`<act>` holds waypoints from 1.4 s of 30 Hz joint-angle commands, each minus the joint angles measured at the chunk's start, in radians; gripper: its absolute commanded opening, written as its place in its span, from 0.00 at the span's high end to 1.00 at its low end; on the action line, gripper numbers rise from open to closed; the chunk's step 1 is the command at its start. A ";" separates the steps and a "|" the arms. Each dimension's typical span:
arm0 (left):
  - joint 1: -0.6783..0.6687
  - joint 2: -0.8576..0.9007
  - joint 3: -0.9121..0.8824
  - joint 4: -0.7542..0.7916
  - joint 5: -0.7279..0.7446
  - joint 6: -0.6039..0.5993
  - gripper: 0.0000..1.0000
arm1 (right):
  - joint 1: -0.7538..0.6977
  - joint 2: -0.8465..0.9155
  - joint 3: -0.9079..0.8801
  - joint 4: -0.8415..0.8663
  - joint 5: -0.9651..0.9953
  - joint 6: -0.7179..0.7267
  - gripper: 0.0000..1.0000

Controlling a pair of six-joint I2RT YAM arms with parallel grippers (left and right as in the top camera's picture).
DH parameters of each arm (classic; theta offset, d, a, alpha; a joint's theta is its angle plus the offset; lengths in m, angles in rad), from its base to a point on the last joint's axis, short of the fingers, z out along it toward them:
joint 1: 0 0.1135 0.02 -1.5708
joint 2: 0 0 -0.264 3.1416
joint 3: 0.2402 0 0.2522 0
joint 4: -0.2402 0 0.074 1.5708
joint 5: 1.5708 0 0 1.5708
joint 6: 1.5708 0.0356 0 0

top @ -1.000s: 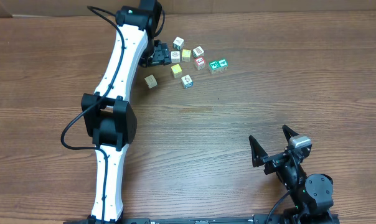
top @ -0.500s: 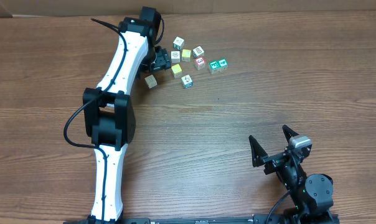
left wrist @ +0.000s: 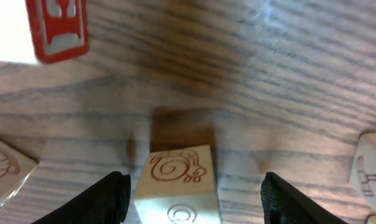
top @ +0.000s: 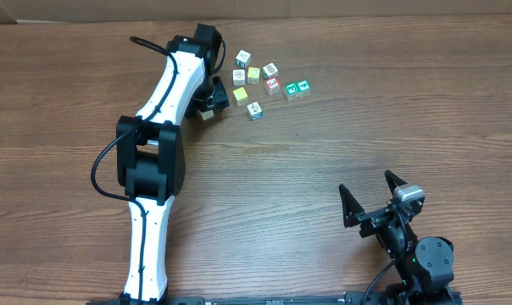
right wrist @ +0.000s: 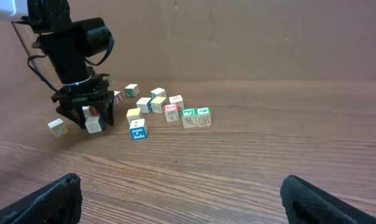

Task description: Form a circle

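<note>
left fingers [left wrist: 107, 199] stand apart, 1 on each side of a cream cube [left wrist: 175, 171] with a swirl printed on top. the wrist view shows wood between the cube and the finger at 3 o'clock, and only a sliver at the 9 o'clock finger, so nothing is clamped yet. the straddle looks like the set-up for a pinch across 2 opposite faces, which would let the cube be lifted or slid without turning.

right fingers [top: 349, 206] are spread wide and hold nothing. they are parked at 5 o'clock on the desk [top: 324, 152], well apart from the cubes, probably to keep out of the working arm's way.

no circle exists yet. the cubes [top: 254, 78] lie as a loose scatter toward 12 o'clock on the desk. 2 green-faced cubes [top: 297, 88] touch side by side at the scatter's 3 o'clock edge, a teal-faced cube [top: 254, 110] sits at its 6 o'clock edge, and the left arm works at its 8 o'clock edge. a red-marked cube [left wrist: 57, 28] lies near the straddled one, at 11 o'clock in the wrist view.

my reading is that the task is at an early stage, since the pieces must come together into a tight ring. close neighbours on both sides mean a nudged cube is the main risk as the fingers come together.
</note>
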 commanded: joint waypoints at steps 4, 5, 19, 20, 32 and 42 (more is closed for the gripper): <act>-0.002 0.011 -0.005 0.016 0.025 -0.026 0.45 | -0.008 -0.012 -0.003 0.006 -0.002 0.004 0.00; -0.002 0.011 -0.005 0.018 0.025 -0.027 0.46 | -0.008 -0.012 -0.003 0.006 -0.002 0.004 0.00; -0.002 0.011 -0.005 0.020 0.023 -0.026 0.69 | -0.008 -0.012 -0.003 0.006 -0.002 0.004 0.00; -0.002 0.011 -0.005 0.018 0.023 -0.026 0.70 | -0.008 -0.012 -0.003 0.006 -0.002 0.004 0.00; -0.003 0.010 0.011 -0.002 0.052 -0.015 0.83 | -0.008 -0.012 -0.003 0.006 -0.002 0.004 0.00; -0.082 -0.086 0.089 -0.072 -0.013 0.052 0.87 | -0.008 -0.012 -0.003 0.006 -0.002 0.004 0.00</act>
